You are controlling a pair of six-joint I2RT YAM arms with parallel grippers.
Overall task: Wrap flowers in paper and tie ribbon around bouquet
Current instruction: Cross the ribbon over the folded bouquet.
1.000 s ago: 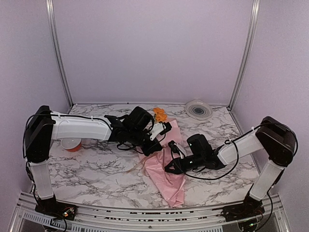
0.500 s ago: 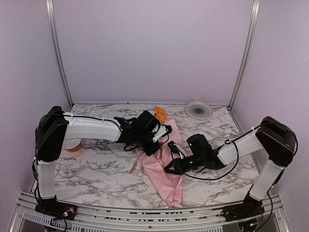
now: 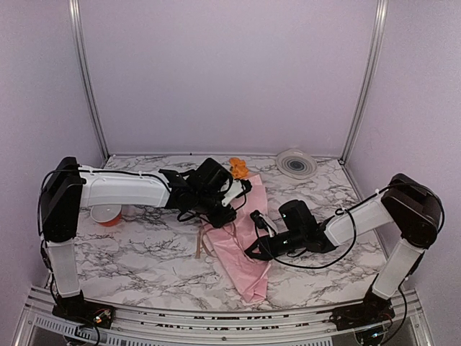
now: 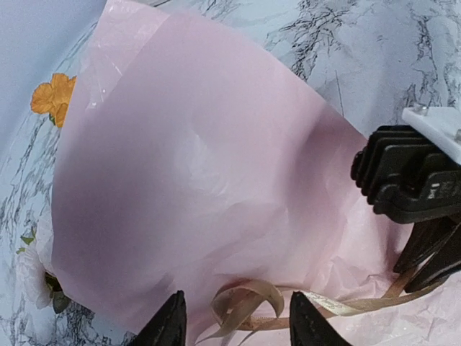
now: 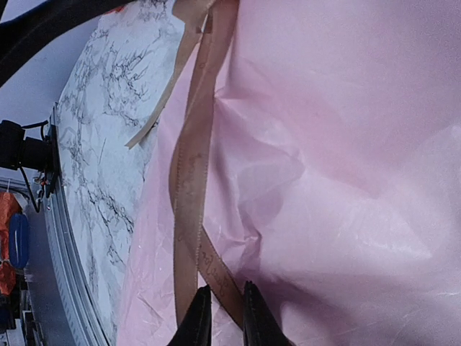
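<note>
Arms stretch low over the centre-frame crinkly pink paper sheet [image 3: 241,252]. The left claw [image 4: 234,321] is spread. Both wrist views show the right claw [image 5: 223,317] pinching the narrow tan ribbon [image 5: 189,180].

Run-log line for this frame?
left gripper: open, ribbon loop between fingers | right gripper: shut on ribbon | paper: over flowers, lying on table
</note>
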